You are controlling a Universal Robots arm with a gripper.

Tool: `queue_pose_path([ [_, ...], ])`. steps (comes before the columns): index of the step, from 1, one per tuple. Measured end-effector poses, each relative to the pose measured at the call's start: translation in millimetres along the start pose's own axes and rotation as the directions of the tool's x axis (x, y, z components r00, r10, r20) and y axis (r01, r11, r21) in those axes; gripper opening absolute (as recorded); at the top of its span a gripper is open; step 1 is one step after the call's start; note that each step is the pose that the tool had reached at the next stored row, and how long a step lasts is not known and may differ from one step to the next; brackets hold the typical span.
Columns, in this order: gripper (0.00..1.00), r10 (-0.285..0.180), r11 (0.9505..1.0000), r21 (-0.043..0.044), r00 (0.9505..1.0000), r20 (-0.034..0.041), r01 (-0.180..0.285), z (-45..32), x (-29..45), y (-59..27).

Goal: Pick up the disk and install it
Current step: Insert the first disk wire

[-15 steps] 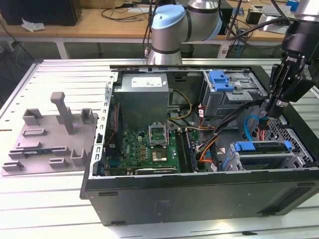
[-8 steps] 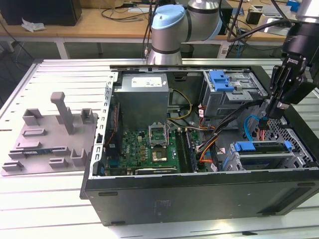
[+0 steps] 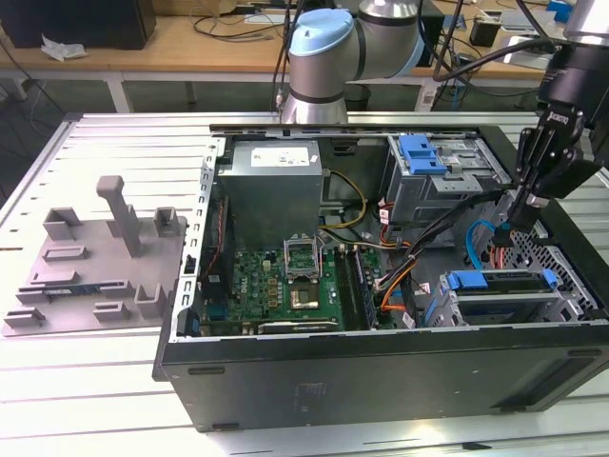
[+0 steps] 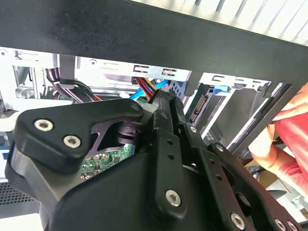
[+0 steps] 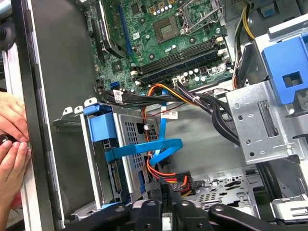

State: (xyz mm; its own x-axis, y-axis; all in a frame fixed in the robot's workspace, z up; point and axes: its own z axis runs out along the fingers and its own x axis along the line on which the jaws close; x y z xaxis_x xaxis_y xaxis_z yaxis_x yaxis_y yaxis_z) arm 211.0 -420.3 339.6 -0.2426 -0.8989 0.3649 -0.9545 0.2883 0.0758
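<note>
Disk [image 3: 495, 282] in its drive cage [image 3: 514, 307], hand [image 3: 525, 215] just above

Framed in blue, it sits inside the grey cage in the computer case [image 3: 381, 376], on the exterior view's right. The hand hangs over that cage, fingers partly open and gripping nothing, apart from the disk.

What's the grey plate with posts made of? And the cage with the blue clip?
The grey plate looks like matte plastic: dull even grey, chunky moulded posts. The drive cage looks like bare sheet metal: silvery sheen, punched slots, folded edges. Its blue latch is probably plastic: smooth, solid bright colour.
</note>
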Motion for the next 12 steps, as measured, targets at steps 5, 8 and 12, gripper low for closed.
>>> queue_pose_path([
  [5,0.17,0.0,1.0,-0.0002,1.0,0.0003,0.0,0.3,0.0,0.3],
  [8,0.17,0.0,1.0,0.0,1.0,0.0,0.0,0.3,0.3,1.1],
  [12,0.17,0.0,1.0,0.0007,1.0,0.0004,0.0,-4.5,2.8,3.4],
])
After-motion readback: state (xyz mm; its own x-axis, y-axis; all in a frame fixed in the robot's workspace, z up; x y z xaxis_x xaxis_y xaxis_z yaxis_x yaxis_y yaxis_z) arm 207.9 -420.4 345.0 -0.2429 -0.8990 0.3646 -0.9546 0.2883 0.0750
